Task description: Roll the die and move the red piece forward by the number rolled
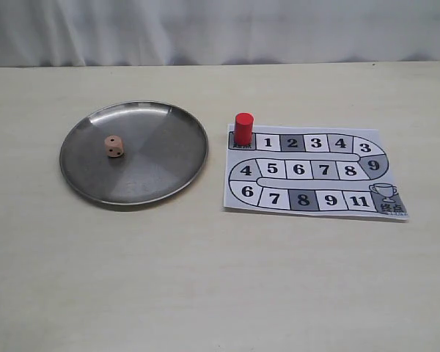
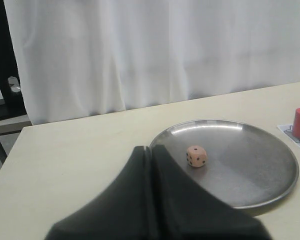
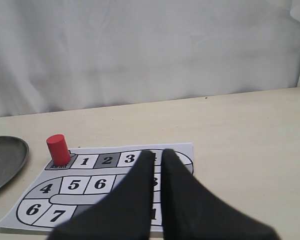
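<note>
The die [image 1: 114, 146], a pale tan-pink cube, lies left of centre in a round metal plate [image 1: 158, 158]. In the left wrist view the die [image 2: 196, 156] shows several pips. The red piece [image 1: 243, 128] stands upright on the grey start square of the paper board [image 1: 317, 170], left of square 1. My left gripper [image 2: 151, 148] is shut and empty, held up well back from the plate and the die. My right gripper [image 3: 157, 152] is held up back from the board [image 3: 85, 161] with a narrow gap between its fingers, well away from the red piece [image 3: 58, 148]. Neither gripper shows in the exterior view.
The board's numbered track winds in three rows to a trophy square [image 1: 390, 198] at its lower right. Plate and board lie side by side on a pale wooden table [image 1: 205, 279]. A white curtain [image 1: 220, 29] hangs behind the table's far edge.
</note>
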Motion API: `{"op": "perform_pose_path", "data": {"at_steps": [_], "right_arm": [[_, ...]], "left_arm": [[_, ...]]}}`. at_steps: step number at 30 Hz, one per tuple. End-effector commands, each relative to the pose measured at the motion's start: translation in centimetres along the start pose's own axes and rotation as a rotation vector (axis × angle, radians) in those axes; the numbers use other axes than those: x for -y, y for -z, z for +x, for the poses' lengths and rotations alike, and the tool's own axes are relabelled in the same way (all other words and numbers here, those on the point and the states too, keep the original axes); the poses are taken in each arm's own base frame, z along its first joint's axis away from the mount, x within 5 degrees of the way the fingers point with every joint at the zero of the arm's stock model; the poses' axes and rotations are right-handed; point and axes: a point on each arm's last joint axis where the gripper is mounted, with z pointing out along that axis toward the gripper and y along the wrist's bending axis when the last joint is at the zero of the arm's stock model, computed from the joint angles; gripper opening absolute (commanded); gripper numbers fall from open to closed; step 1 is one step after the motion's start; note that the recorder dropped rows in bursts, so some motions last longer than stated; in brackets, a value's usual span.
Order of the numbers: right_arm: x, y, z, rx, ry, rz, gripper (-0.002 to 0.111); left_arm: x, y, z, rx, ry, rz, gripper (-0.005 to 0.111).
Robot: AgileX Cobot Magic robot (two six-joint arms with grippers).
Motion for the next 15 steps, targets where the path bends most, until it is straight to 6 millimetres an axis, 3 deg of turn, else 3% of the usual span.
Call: {"op": "perform_pose_path", "data": {"at_steps": [1,15], "right_arm": [[0.03,0.03,0.08,0.001,0.009,0.004,0.004],[0.02,0.04,-0.20,0.031,0.009,0.002,0.004]], "left_arm": [[0.03,0.00,-0.03,0.008,0.003,0.004,0.000],[0.03,0.00,-0.03,0.008,0.003,0.004,0.000]]}}
